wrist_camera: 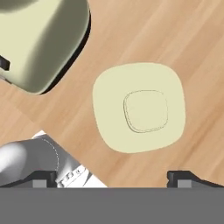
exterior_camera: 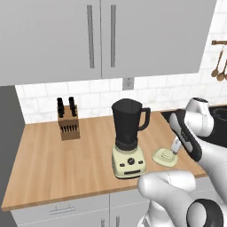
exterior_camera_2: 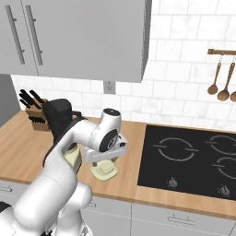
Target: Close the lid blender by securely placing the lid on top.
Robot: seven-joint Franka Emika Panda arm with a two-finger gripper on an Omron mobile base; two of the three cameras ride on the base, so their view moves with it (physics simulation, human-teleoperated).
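The cream-yellow lid (exterior_camera: pixel 165 156) lies flat on the wooden counter just right of the blender (exterior_camera: pixel 128 125), whose dark jar stands open-topped on its cream base (exterior_camera: pixel 128 162). My gripper (exterior_camera: pixel 174 150) hangs directly over the lid, open, with nothing between its fingers. In the hand view the lid (wrist_camera: pixel 139 107) with its raised square knob sits centred ahead of the gripper (wrist_camera: pixel 114 179), whose two dark tips stand wide apart. The blender base (wrist_camera: pixel 41 39) fills that view's upper left corner. From the right base view the lid (exterior_camera_2: pixel 105 171) peeks out under my hand.
A wooden knife block (exterior_camera: pixel 68 123) stands at the back left of the counter. A black cooktop (exterior_camera_2: pixel 189 156) lies to the right of the lid. Wall cabinets (exterior_camera: pixel 97 35) hang above the blender. Wooden spoons (exterior_camera_2: pixel 220 85) hang on the wall at right.
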